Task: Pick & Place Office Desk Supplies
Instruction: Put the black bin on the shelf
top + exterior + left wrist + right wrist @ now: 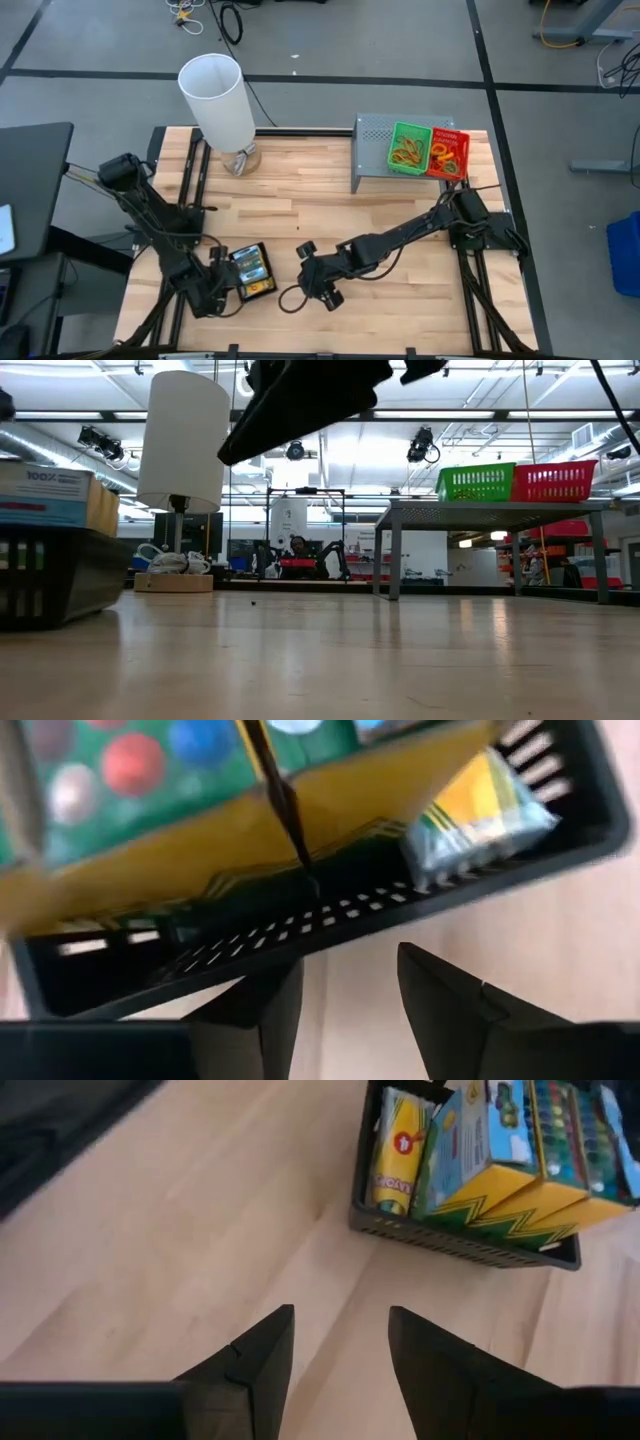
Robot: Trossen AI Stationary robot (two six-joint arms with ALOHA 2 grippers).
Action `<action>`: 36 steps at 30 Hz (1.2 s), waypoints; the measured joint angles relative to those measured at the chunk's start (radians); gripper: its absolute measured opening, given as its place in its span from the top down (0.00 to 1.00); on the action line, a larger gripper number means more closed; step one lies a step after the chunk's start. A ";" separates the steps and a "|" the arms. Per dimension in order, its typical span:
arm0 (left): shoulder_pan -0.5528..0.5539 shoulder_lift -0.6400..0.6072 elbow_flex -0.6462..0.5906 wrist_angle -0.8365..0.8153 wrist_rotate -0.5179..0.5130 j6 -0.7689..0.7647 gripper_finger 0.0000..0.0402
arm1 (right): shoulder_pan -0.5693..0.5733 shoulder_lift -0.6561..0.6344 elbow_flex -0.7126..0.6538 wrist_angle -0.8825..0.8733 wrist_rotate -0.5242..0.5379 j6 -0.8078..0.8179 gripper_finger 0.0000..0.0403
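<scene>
In the lower left of the high view, the left gripper [222,284] sits against the near edge of the black tray [251,272], its fingers [455,1010] partly apart and closed on nothing that shows. The tray holds crayon boxes [500,1150] (yellow-green, packed upright). Just to its right, the right gripper [312,268] hovers over bare wood, fingers [250,1365] parted and empty. At upper right, the green tray [409,147] and red tray [448,153] rest on the grey riser [372,135]; a white cylinder [217,98] stands at upper left.

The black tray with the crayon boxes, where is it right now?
In the high view the black tray sits near the table's front-left edge, just beside the left gripper.
</scene>
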 joint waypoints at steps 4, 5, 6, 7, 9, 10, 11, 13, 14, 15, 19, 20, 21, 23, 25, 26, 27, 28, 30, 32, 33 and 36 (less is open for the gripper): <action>0.055 0.038 0.000 0.043 -0.015 0.080 0.60 | 0.000 0.000 0.000 -0.035 0.004 0.001 0.57; 0.071 0.044 0.000 0.054 -0.019 0.105 0.61 | 0.000 0.000 0.000 -0.038 0.004 0.003 0.57; 0.088 0.049 0.000 0.067 -0.023 0.129 0.62 | 0.002 0.000 0.000 -0.041 0.004 0.008 0.57; 0.105 0.053 0.000 0.084 -0.028 0.155 0.62 | 0.003 0.000 0.000 -0.040 0.004 0.011 0.57; 0.140 0.061 0.000 0.132 -0.034 0.225 0.63 | 0.007 0.000 0.000 -0.028 0.003 0.025 0.57; 0.159 0.065 0.000 0.161 -0.035 0.261 0.63 | 0.010 0.000 0.000 -0.016 0.000 0.033 0.57; 0.180 0.067 0.000 0.188 -0.036 0.299 0.63 | 0.010 0.000 0.000 -0.005 -0.008 0.042 0.57; 0.220 0.069 0.000 0.239 -0.036 0.363 0.63 | 0.014 0.000 0.000 0.012 -0.034 0.066 0.57; 0.241 0.069 0.000 0.263 -0.036 0.396 0.63 | 0.016 0.000 0.000 0.022 -0.039 0.082 0.57; 0.261 0.069 0.000 0.291 -0.036 0.429 0.63 | 0.020 0.000 0.000 0.031 -0.041 0.098 0.57; 0.335 0.069 0.000 0.384 -0.030 0.557 0.63 | 0.042 0.000 0.000 0.035 -0.034 0.133 0.57; 0.354 0.069 0.000 0.406 -0.024 0.583 0.63 | 0.048 0.000 0.000 0.031 -0.028 0.136 0.57; 0.372 0.069 0.000 0.425 -0.018 0.609 0.63 | 0.054 0.000 0.000 0.022 -0.018 0.141 0.57; 0.405 0.069 0.000 0.460 -0.008 0.657 0.63 | 0.062 0.000 0.000 -0.004 0.011 0.155 0.57; 0.436 0.069 0.000 0.492 0.011 0.704 0.63 | 0.068 0.000 0.000 -0.029 0.040 0.171 0.57; 0.451 0.069 0.000 0.508 0.019 0.725 0.63 | 0.069 0.000 0.000 -0.043 0.051 0.184 0.57; 0.466 0.069 0.000 0.526 0.027 0.744 0.63 | 0.071 0.000 0.000 -0.062 0.058 0.193 0.57; 0.479 0.069 0.000 0.543 0.033 0.763 0.63 | 0.071 0.000 0.000 -0.083 0.070 0.204 0.57; 0.505 0.069 0.000 0.577 0.052 0.800 0.63 | 0.071 0.006 0.000 -0.115 0.094 0.222 0.57; 0.526 0.069 0.000 0.603 0.079 0.829 0.63 | 0.071 0.014 0.000 -0.147 0.103 0.242 0.57; 0.534 0.069 0.000 0.610 0.092 0.837 0.63 | 0.071 0.015 -0.001 -0.164 0.103 0.256 0.57; 0.549 0.069 0.000 0.607 0.103 0.861 0.63 | 0.071 0.025 0.000 -0.168 0.081 0.288 0.57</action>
